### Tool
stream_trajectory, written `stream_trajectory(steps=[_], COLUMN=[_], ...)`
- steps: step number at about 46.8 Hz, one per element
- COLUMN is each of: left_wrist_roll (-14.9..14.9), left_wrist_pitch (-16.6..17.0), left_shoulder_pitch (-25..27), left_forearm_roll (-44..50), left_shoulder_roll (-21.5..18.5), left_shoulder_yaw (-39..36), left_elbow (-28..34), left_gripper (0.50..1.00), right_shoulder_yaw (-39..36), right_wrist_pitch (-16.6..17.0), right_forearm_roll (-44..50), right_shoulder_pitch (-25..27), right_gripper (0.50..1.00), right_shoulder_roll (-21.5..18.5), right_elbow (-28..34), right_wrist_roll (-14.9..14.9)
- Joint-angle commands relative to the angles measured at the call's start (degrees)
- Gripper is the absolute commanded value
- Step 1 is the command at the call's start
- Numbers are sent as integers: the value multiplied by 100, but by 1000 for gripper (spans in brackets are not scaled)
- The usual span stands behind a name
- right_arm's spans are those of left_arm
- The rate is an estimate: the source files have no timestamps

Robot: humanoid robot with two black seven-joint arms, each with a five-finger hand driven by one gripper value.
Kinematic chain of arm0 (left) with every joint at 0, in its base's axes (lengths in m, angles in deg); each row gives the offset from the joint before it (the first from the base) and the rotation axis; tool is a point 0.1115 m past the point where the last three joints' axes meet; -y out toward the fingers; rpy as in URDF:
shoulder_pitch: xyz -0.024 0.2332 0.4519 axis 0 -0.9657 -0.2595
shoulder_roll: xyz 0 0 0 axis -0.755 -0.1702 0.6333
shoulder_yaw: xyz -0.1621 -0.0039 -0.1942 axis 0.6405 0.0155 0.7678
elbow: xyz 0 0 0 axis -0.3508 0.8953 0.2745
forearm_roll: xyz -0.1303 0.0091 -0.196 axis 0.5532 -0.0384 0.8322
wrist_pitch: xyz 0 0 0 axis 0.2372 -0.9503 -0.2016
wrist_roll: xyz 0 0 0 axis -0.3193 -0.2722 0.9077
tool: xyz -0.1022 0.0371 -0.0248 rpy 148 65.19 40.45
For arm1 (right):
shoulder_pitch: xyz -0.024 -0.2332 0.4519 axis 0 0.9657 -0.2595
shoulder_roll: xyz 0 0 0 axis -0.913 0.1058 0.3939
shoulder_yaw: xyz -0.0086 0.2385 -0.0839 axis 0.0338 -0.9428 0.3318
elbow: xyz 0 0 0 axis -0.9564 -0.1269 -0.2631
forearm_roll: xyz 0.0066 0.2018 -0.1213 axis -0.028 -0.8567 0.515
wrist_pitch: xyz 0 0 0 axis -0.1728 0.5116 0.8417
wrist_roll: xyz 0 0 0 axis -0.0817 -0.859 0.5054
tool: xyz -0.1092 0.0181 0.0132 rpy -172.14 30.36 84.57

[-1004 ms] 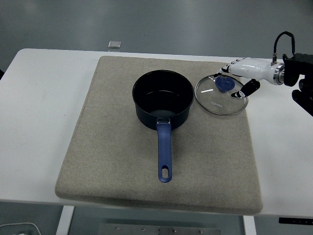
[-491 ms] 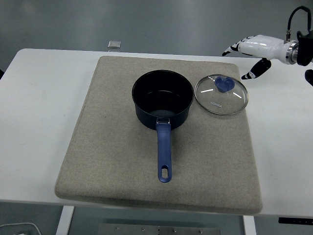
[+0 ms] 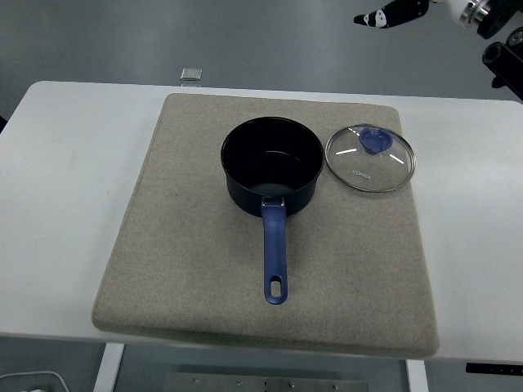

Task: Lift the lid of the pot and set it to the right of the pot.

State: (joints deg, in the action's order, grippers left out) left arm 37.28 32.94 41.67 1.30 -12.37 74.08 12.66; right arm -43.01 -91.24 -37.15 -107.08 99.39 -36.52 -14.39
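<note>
A dark blue pot (image 3: 272, 163) stands uncovered on the beige mat (image 3: 188, 245), its blue handle (image 3: 275, 253) pointing toward the table's near edge. The glass lid (image 3: 369, 158) with a blue knob (image 3: 375, 142) lies flat on the mat just right of the pot, close to its rim. My right hand (image 3: 391, 15) is high at the top right corner, well above and behind the lid. Its fingers are stretched out and hold nothing, and part of the hand is cut off by the picture's edge. The left arm is out of view.
The mat covers most of the white table (image 3: 65, 204). A small grey square object (image 3: 191, 74) sits at the table's far edge, behind the mat.
My right hand has let go of the lid's knob and risen up and back toward the top right corner. The lid stays flat on the mat beside the pot.
</note>
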Motion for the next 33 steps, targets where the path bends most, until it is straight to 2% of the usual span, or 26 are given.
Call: stream_trajectory(steps=[1, 9, 20, 33], left_wrist_roll=[0, 0, 0, 0], left_wrist_pitch=[0, 0, 0, 0], left_shoulder_pitch=[1, 1, 1, 1], left_forearm_roll=[3, 3, 3, 3], left_shoulder_roll=[0, 0, 0, 0], left_shoulder_yaw=[8, -1, -1, -1], left_elbow=[0, 0, 0, 0], left_gripper=[1000, 1000, 1000, 1000], right_shoulder_yaw=[-208, -225, -226, -252], right_wrist_pitch=[-2, -2, -2, 6], right_forearm_roll=[-869, -2663, -4403, -6012], right_shoulder_pitch=[-5, 4, 83, 435], right_gripper=[897, 899, 897, 897], right_shoulder_roll=[-17, -17, -35, -184], right_elbow=[11, 38, 56, 38], right_wrist_roll=[-1, 10, 888, 1565])
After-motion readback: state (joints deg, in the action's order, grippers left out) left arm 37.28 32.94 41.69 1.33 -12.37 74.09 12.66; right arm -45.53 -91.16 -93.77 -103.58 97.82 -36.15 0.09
